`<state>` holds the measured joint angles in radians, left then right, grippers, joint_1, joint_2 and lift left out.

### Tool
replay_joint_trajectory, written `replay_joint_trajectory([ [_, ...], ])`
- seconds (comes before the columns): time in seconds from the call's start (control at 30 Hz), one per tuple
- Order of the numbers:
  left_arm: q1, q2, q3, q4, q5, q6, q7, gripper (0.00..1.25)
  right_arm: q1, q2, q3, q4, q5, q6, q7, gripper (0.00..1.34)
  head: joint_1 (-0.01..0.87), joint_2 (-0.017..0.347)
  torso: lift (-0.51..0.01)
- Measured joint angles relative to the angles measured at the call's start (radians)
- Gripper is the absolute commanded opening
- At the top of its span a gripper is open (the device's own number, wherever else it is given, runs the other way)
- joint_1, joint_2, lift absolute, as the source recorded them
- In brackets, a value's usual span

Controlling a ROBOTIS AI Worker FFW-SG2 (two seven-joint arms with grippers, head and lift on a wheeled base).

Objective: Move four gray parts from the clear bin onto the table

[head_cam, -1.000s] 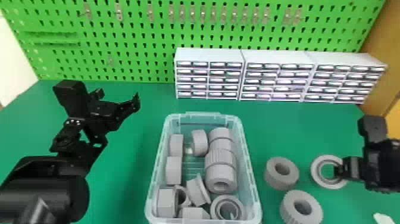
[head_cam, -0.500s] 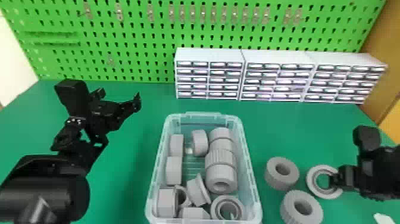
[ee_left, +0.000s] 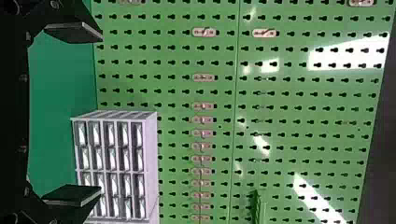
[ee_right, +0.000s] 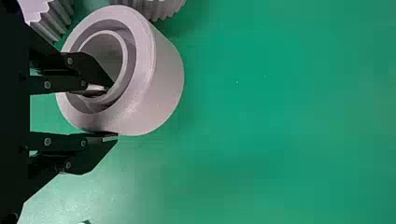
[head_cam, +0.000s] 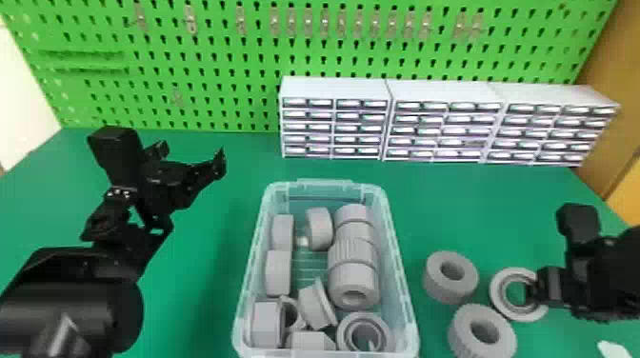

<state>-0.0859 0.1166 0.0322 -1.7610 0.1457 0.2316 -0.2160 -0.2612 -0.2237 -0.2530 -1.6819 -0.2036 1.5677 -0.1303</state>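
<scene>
The clear bin (head_cam: 401, 276) stands mid-table, holding several gray parts (head_cam: 353, 281). On the table to its right are two toothed gray parts and a flanged ring (head_cam: 498, 300), close together. My right gripper (head_cam: 532, 289) is at the flanged ring's right side. In the right wrist view, that gripper (ee_right: 112, 113) is shut on the wall of the gray ring (ee_right: 163, 81), one finger inside its opening and the other against its outside. My left gripper (head_cam: 191, 153) stays parked left of the bin; in its wrist view the gripper (ee_left: 101, 113) is open and holds nothing.
White drawer cabinets (head_cam: 443, 93) line the back of the table before a green pegboard (head_cam: 228, 57). A small white object (head_cam: 613, 350) lies at the lower right. Toothed gray parts (ee_right: 156, 7) sit close beside the ring in the right wrist view.
My right gripper and the flanged ring have shifted left and nearer to the robot, bringing the ring beside the toothed parts. The left arm has hardly moved.
</scene>
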Motion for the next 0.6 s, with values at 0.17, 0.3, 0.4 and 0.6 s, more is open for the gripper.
replay_joint_trajectory([
  [0.17, 0.000, 0.000, 0.001, 0.000, 0.000, 0.000, -0.002, 1.11, 0.009, 0.003, 0.006, -0.010, 0.009, 0.000, 0.000, 0.74, 0.678, 0.034, -0.050],
  [0.3, 0.000, 0.000, 0.001, 0.000, 0.000, 0.000, -0.002, 1.11, 0.012, 0.004, 0.009, -0.025, 0.024, 0.000, 0.000, 0.75, 0.678, 0.034, -0.050],
  [0.4, 0.001, 0.000, 0.002, 0.000, 0.000, 0.000, -0.003, 1.11, 0.013, 0.004, 0.015, -0.034, 0.040, 0.000, 0.000, 0.75, 0.678, 0.034, -0.050],
  [0.6, 0.002, 0.000, 0.002, 0.000, 0.000, 0.000, -0.003, 1.11, 0.013, 0.004, 0.025, -0.054, 0.068, 0.002, 0.000, 0.75, 0.678, 0.034, -0.050],
])
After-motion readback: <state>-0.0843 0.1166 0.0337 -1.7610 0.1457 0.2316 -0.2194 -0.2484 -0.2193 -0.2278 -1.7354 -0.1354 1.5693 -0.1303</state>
